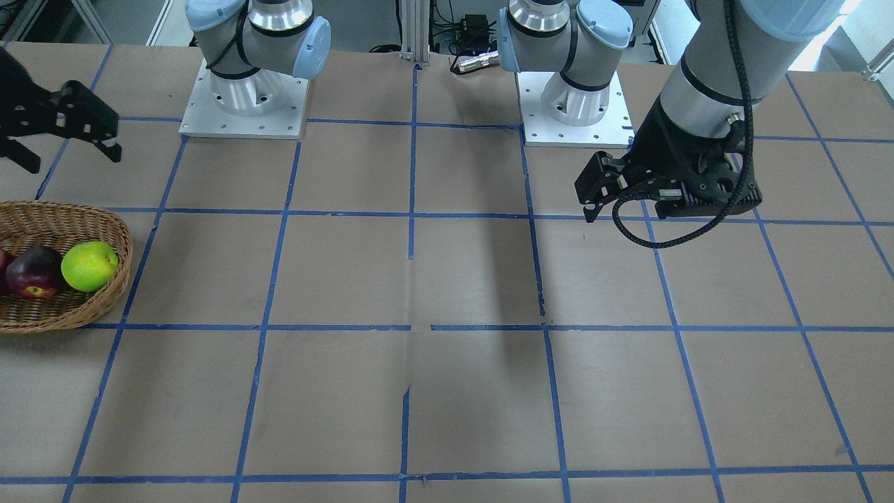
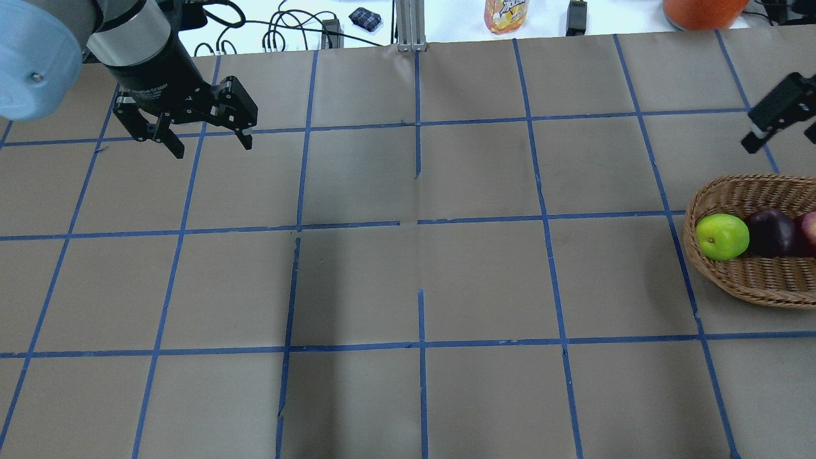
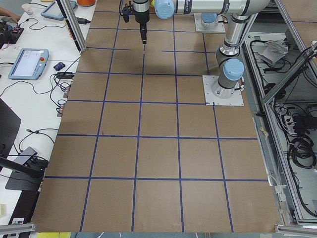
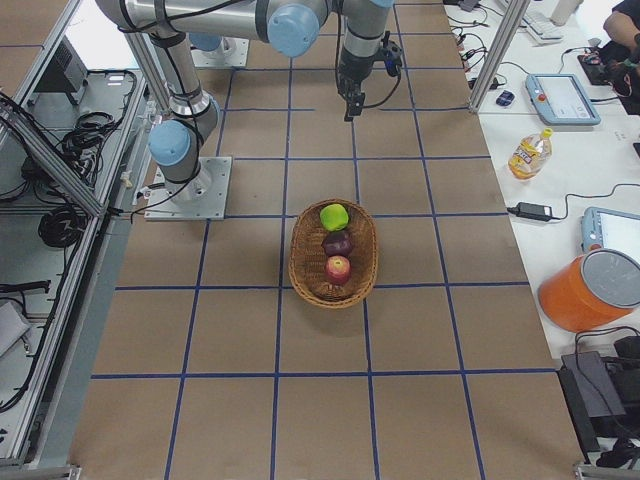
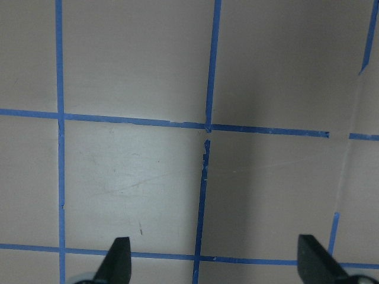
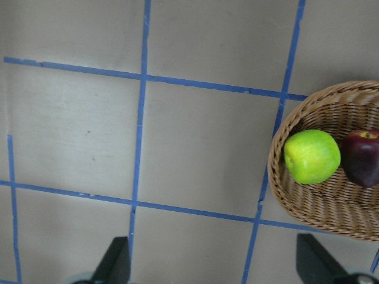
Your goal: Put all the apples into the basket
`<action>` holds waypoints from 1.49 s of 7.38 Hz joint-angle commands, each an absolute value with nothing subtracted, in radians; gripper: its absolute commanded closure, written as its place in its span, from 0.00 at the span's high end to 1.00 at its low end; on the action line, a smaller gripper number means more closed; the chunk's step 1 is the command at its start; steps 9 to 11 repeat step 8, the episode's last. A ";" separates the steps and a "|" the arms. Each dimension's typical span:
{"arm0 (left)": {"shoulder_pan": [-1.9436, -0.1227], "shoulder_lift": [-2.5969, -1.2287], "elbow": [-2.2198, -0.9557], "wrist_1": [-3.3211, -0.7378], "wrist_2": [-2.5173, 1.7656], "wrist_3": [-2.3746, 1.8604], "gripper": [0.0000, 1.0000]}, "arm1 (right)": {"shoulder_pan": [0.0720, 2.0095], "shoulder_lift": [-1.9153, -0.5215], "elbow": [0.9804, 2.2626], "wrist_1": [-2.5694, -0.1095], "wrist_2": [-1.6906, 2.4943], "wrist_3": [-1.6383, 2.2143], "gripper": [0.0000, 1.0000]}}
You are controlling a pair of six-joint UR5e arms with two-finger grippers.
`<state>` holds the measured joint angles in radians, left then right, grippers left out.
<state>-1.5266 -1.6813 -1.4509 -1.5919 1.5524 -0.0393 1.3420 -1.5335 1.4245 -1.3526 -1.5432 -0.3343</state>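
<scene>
All three apples lie in the wicker basket [image 2: 752, 287] at the table's right end: a lime green apple [image 2: 722, 236], a dark red apple [image 2: 770, 233] and a second red apple [image 2: 808, 229] cut by the frame edge. The right-side view shows them in a row in the basket [image 4: 305, 270]. My right gripper [image 1: 70, 157] is open and empty, raised just beyond the basket [image 1: 70, 318]. Its wrist view shows the green apple [image 6: 312, 156] and basket [image 6: 331, 219] at the right. My left gripper [image 2: 191, 137] is open and empty, high over bare table far to the left.
Brown paper with blue tape grid lines covers the table. The two arm bases [image 1: 244, 105] [image 1: 576, 112] stand at the robot's edge. A drink bottle [image 2: 507, 13], an orange container [image 2: 701, 9] and cables lie beyond the far edge.
</scene>
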 commanded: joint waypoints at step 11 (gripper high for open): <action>-1.522 -1.703 -1.399 -1.591 1.583 -0.011 1.00 | 1.595 -1.497 1.420 -1.500 -1.609 0.081 1.00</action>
